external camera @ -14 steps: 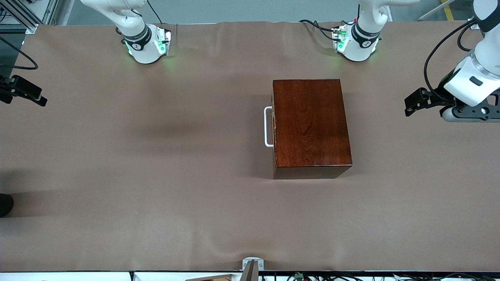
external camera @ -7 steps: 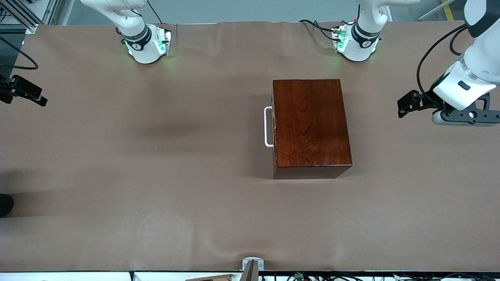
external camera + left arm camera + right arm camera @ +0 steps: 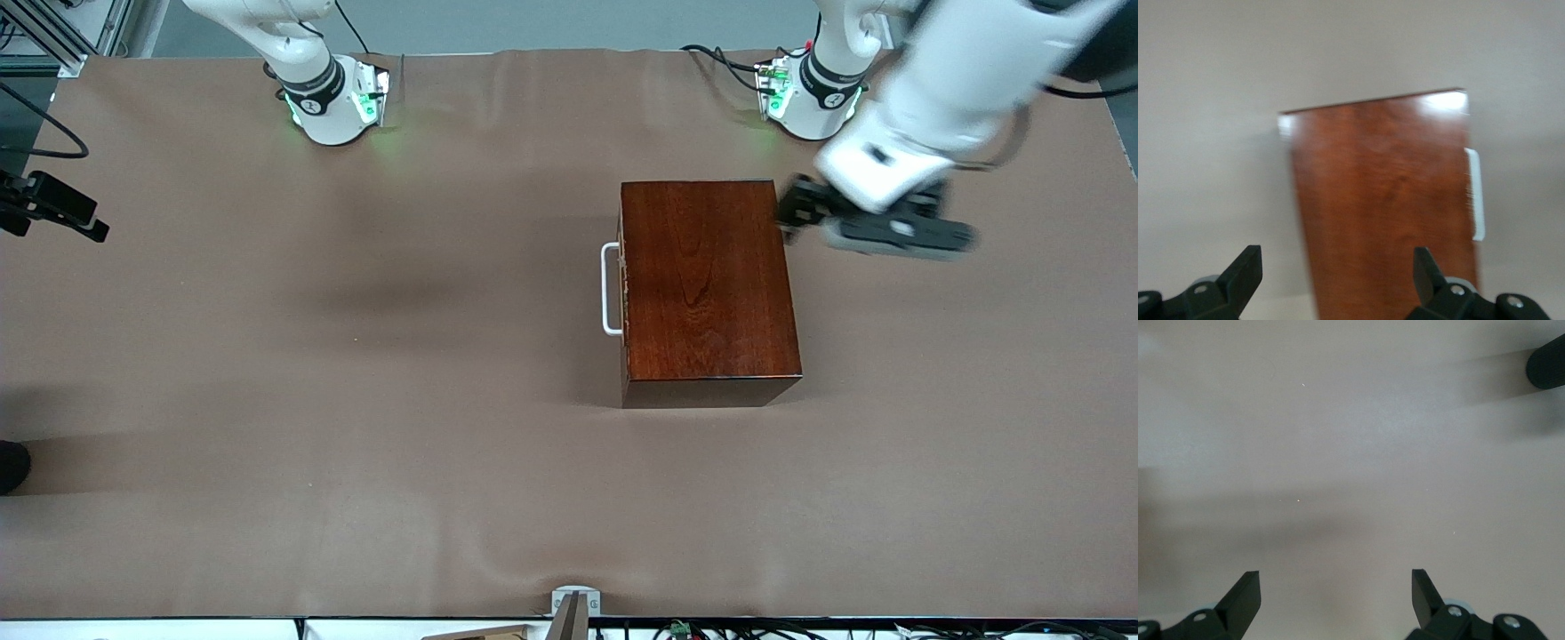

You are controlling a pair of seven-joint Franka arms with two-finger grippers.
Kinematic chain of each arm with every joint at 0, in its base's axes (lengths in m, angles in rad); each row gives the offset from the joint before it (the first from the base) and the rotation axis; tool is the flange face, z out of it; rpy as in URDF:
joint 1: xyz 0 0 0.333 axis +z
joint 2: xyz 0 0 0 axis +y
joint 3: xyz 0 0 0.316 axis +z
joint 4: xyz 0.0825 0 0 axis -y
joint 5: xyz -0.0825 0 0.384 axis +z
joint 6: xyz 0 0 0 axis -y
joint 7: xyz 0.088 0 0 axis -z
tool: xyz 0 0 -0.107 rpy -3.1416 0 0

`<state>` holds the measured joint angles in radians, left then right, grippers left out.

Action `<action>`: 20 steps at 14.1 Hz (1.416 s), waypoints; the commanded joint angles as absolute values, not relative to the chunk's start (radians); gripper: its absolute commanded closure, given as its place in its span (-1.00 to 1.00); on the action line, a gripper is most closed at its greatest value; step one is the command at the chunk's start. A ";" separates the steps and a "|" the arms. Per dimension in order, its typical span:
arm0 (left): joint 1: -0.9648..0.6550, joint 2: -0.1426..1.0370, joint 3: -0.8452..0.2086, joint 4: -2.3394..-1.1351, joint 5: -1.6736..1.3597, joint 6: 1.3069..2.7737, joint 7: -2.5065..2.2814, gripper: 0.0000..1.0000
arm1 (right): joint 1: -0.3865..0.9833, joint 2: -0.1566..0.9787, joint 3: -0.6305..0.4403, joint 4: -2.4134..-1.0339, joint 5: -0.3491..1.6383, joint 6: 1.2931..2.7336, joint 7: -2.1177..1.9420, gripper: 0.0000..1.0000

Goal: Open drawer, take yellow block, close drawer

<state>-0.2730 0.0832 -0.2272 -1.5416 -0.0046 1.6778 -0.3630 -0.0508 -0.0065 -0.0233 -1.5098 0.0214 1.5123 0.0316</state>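
The tabletop (image 3: 356, 400) is covered with a brown cloth that runs from the robots' bases to the edge nearest the front camera, with faint wrinkles in it.

On it, nearer the left arm's end, stands the glossy reddish-brown wooden box (image 3: 707, 284). Its lid face is plain and shiny, with wood grain showing. The drawer (image 3: 624, 289) is pushed fully in, so only a thin edge of its front shows on the side of the box that faces the right arm's end of the tabletop. The white U-shaped bar handle (image 3: 609, 289) sticks out from that front, its bar lying parallel to the box's side. The yellow block cannot be seen in any view.

The left arm (image 3: 951, 71) reaches down from its base, and the left gripper (image 3: 791, 213) hangs over the corner of the box that lies nearest the left arm's base, touching nothing. In the left wrist view its two black fingers (image 3: 1245, 273) stand wide apart with nothing between them, and the box top and the white handle show below them.

The right gripper (image 3: 53, 209) waits at the right arm's end of the tabletop, well apart from the box. In the right wrist view its fingers (image 3: 1245, 593) are spread wide over bare cloth and hold nothing.
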 commanded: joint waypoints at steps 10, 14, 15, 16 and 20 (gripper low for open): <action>-0.747 0.537 -0.147 -1.204 -0.009 1.867 -1.048 -1.00 | -0.048 -0.003 -0.023 -1.494 0.026 1.500 0.032 -1.00; -0.765 0.612 -0.144 -1.209 0.098 1.868 -1.017 -1.00 | -0.048 -0.005 -0.023 -1.494 0.026 1.500 0.032 -1.00; -0.779 0.630 -0.144 -1.210 0.133 1.862 -1.017 -1.00 | -0.048 -0.005 -0.023 -1.494 0.026 1.499 0.032 -1.00; -0.787 0.647 -0.144 -1.212 0.165 1.855 -1.016 -1.00 | -0.048 -0.005 -0.025 -1.494 0.026 1.496 0.032 -1.00; -0.815 0.699 -0.144 -1.212 0.255 1.790 -0.967 -1.00 | -0.046 -0.005 -0.023 -1.494 0.026 1.496 0.032 -1.00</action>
